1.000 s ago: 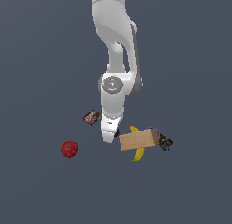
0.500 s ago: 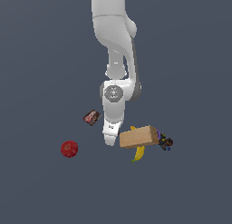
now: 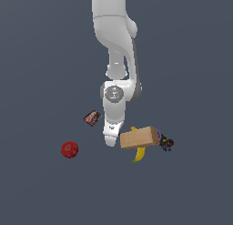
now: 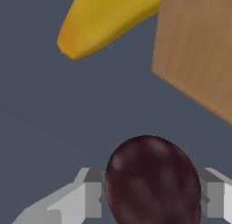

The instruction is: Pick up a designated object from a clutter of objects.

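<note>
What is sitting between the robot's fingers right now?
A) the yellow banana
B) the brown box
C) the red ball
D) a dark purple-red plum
D: in the wrist view the dark plum sits between the two grey fingers of the gripper, with the banana and box lying beyond it.

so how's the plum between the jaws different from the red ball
The plum is dark maroon and egg-shaped; the red ball is brighter red and rounder. The plum sits between the jaws beside the tan box; the ball lies alone, away from the arm. Both are smooth and reddish.
</note>
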